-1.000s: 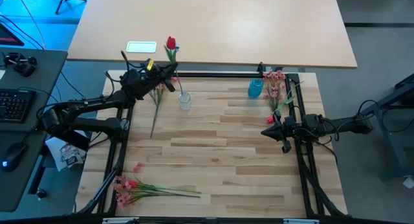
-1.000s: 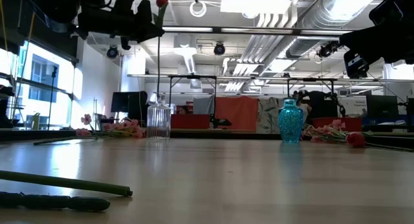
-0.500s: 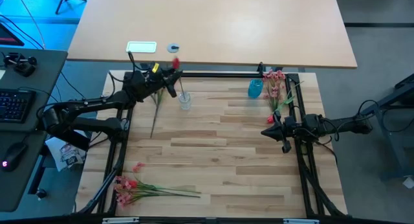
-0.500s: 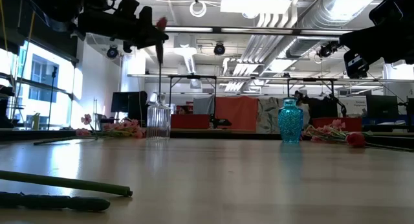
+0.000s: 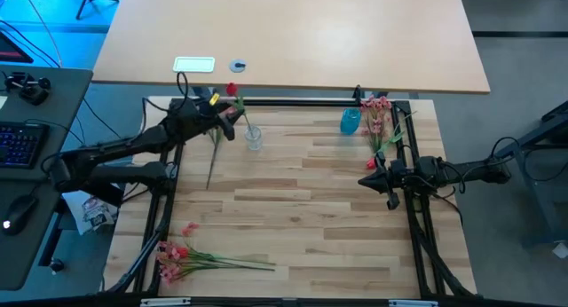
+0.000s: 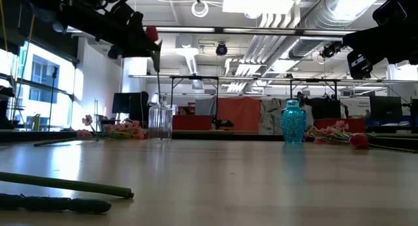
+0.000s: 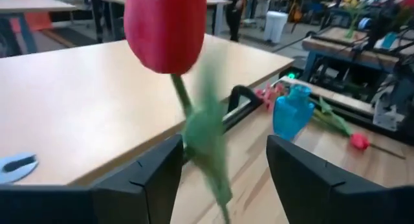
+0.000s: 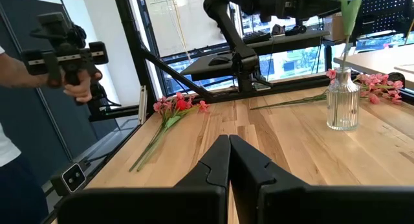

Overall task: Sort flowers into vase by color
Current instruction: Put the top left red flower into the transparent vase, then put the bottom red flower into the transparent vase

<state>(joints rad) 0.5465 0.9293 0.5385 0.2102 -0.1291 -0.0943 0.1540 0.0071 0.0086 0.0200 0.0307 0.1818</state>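
Note:
A red tulip [image 7: 165, 26] stands with its green stem [image 6: 157, 76] in the clear glass vase [image 5: 254, 138], bloom up and leaning toward the far left. My left gripper [image 7: 223, 149] is open high beside the vase. The stem passes between its fingers, and I see no touch. A blue vase [image 5: 350, 122] stands at the far right, with pink flowers [image 5: 377, 119] lying beside it. My right gripper [image 5: 376, 172] waits shut at the right, next to a red tulip [image 5: 371, 164] lying on the table.
More pink flowers [image 5: 177, 252] lie at the near left corner. A loose green stem [image 5: 212, 156] lies left of the clear vase. A black frame [image 5: 302, 101] runs along the table's far edge. In the right wrist view a person's hand [image 8: 77, 88] holds a device beyond the table.
My left gripper has opened and let go of the red tulip. It has tipped up toward level and come down a little. The tulip has sunk lower into the clear vase, its bloom now much nearer the gripper.

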